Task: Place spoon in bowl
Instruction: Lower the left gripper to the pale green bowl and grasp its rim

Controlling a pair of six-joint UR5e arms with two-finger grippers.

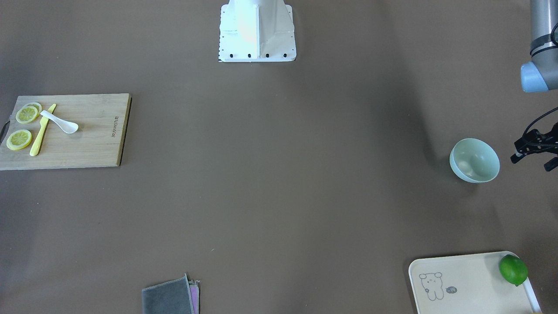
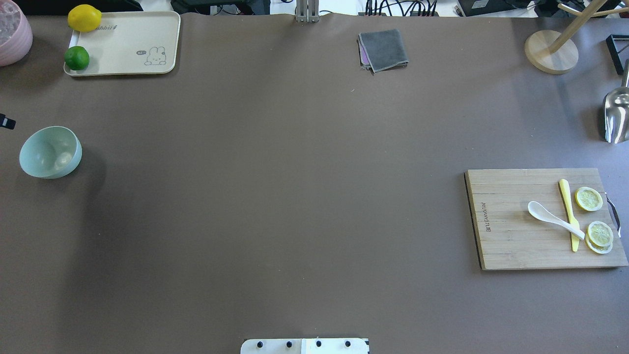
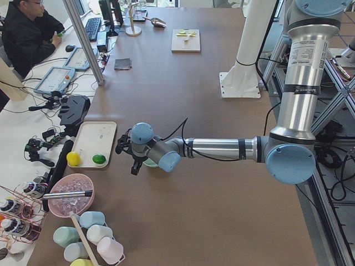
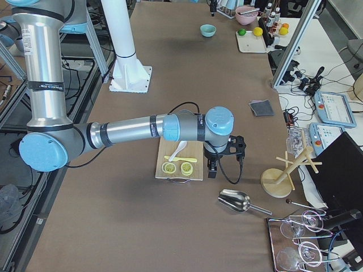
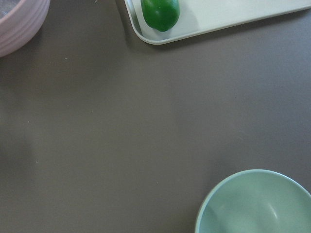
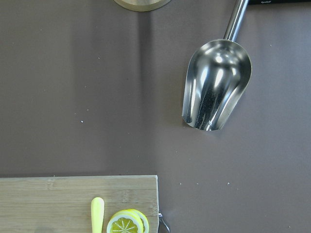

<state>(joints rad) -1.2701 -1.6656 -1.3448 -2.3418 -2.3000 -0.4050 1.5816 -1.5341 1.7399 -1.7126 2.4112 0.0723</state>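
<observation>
The white spoon lies on a wooden cutting board, its handle crossing a yellow knife; it also shows in the overhead view and the right side view. The mint-green bowl stands upright at the table's other end, also seen in the overhead view and the left wrist view. My left gripper hovers just beside the bowl, fingers apart and empty. My right gripper hangs past the board's outer end, above the table; it is open.
Lemon slices lie on the board. A metal scoop and a wooden stand sit beyond it. A cream tray holds a lime and a lemon. A grey cloth lies at the far edge.
</observation>
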